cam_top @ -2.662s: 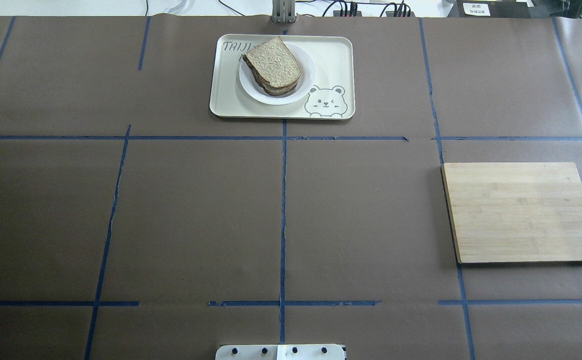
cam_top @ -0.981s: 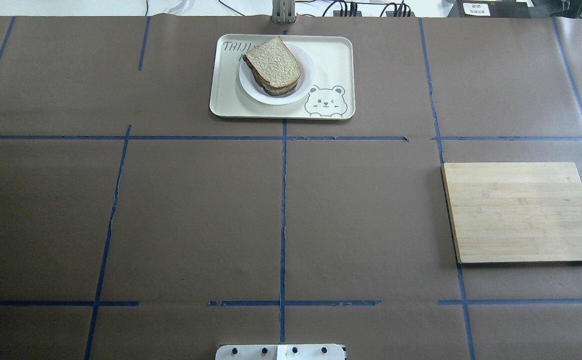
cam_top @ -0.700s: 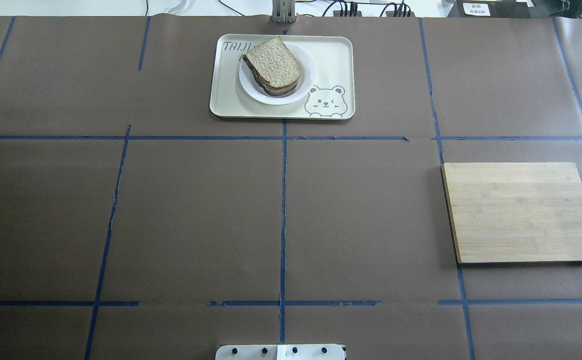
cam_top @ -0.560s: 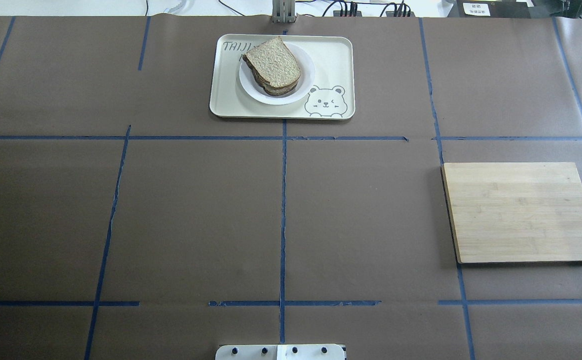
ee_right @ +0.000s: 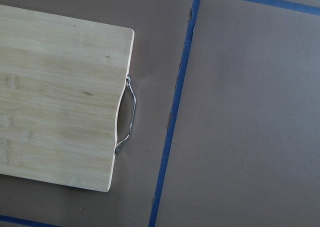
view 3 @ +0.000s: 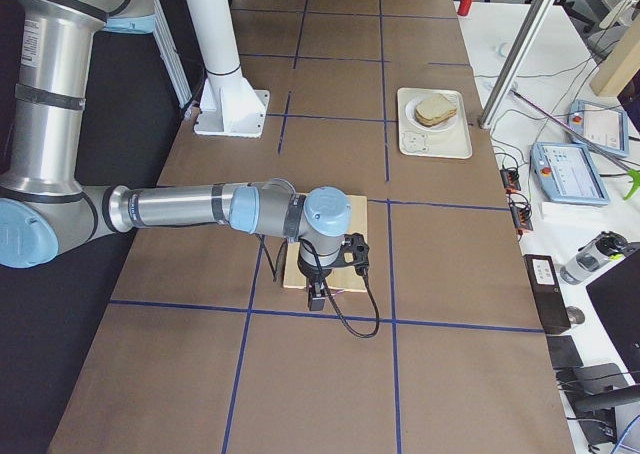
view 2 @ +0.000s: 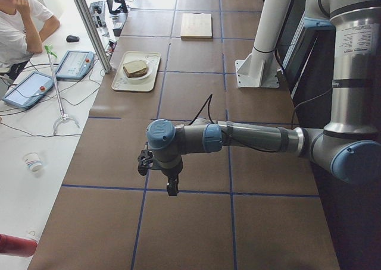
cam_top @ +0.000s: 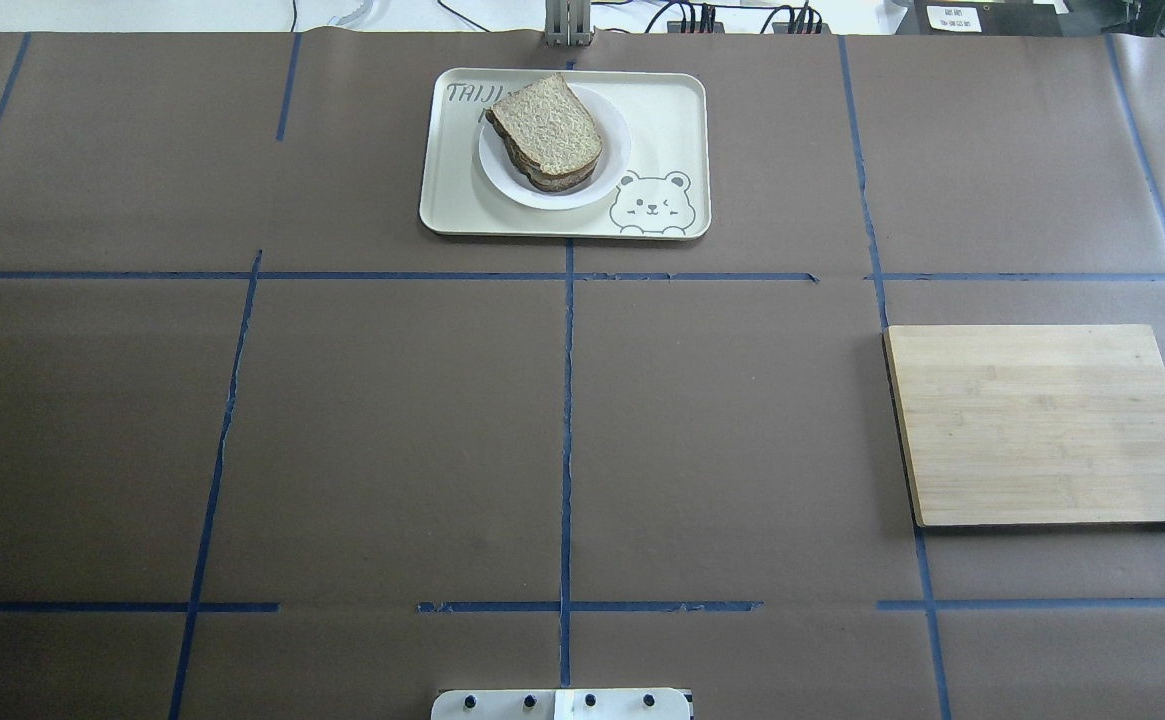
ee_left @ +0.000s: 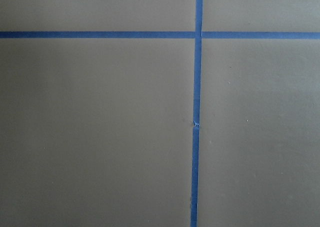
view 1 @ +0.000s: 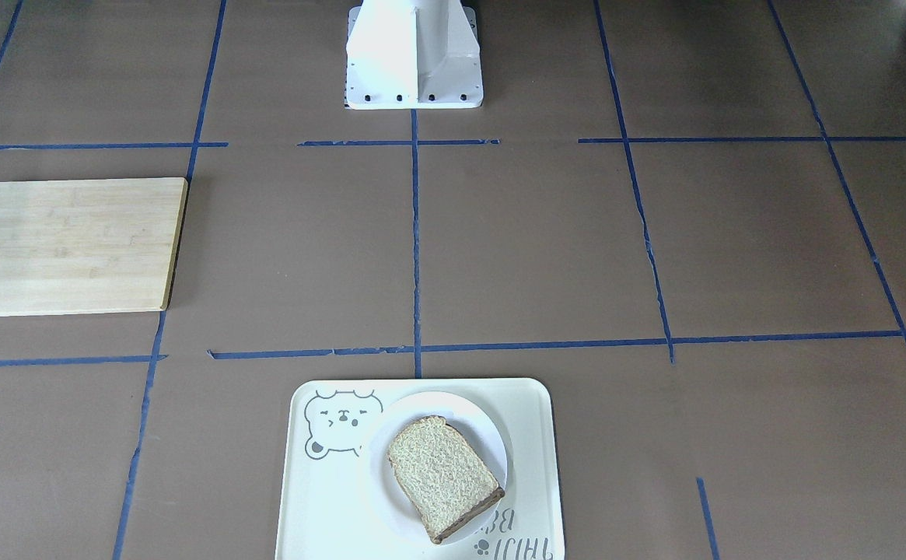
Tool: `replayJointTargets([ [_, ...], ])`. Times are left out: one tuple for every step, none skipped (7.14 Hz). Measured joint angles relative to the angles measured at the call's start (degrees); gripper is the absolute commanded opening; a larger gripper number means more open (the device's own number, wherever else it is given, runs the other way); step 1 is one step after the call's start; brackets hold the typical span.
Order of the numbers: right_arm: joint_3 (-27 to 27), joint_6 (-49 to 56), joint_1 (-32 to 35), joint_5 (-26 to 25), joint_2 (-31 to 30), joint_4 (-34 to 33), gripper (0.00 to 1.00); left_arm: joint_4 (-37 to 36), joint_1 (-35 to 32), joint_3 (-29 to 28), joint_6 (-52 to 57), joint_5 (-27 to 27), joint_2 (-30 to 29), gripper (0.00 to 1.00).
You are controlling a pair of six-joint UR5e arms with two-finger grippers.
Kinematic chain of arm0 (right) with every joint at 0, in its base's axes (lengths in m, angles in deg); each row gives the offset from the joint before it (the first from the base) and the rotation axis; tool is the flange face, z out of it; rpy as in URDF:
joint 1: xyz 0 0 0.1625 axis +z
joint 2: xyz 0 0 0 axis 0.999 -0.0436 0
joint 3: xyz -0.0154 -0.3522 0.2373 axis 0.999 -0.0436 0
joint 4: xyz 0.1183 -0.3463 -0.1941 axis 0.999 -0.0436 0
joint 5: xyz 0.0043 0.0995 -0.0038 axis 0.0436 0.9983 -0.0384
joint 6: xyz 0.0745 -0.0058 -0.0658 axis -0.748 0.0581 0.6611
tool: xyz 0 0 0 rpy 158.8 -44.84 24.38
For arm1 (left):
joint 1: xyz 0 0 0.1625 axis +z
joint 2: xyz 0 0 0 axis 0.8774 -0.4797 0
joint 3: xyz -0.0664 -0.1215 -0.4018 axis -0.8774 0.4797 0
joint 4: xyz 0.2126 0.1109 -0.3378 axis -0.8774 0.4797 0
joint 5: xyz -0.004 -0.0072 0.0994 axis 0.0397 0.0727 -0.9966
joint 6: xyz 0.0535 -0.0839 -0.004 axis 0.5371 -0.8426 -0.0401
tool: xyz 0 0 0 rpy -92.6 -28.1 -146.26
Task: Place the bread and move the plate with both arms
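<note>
Both steps look done: the bread (cam_top: 547,128) lies on the plate (cam_top: 614,165), which sits on the tray (cam_top: 667,115). The left fingers (view 2: 172,190) and right fingers (view 3: 316,298) hang well away from the tray, apparently empty; whether spread or closed cannot be told.

**Jaws unreadable, edges clipping the scene**

The left gripper (view 2: 172,190) and the right gripper (view 3: 316,299) show only in the side views, too small to tell how their jaws stand. The bread (cam_top: 547,125) covers most of the plate (cam_top: 617,150) and part of the lettering on the tray (cam_top: 442,200). Whatever sits under that top slice is hidden. In the front-facing view the tray's near edge is cut off, and the cutting board (view 1: 64,245) is clipped at the left edge.
</note>
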State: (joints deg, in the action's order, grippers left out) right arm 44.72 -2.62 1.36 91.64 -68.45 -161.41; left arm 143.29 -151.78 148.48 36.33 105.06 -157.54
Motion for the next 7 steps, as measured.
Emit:
replayJointTargets([
  [-0.1,0.0,0.0,0.0,0.0,0.0,1.00,0.0,0.0,0.3,0.0,0.0,0.0,1.00],
  [-0.1,0.0,0.0,0.0,0.0,0.0,1.00,-0.1,0.0,0.5,0.0,0.0,0.0,1.00],
  [-0.2,0.0,0.0,0.1,0.0,0.0,1.00,-0.1,0.0,0.5,-0.1,0.0,0.0,1.00],
  [-0.3,0.0,0.0,0.0,0.0,0.1,1.00,-0.1,0.0,0.6,-0.1,0.0,0.0,1.00],
  [-0.3,-0.1,0.0,0.0,0.0,0.5,1.00,-0.1,0.0,0.6,0.0,0.0,0.0,1.00],
  [-0.3,-0.9,0.0,-0.1,0.0,1.1,1.00,-0.1,0.0,0.6,0.0,0.0,0.0,1.00],
  [-0.2,-2.2,0.0,-0.1,0.0,1.5,1.00,-0.1,0.0,0.7,0.0,0.0,-0.1,1.00],
])
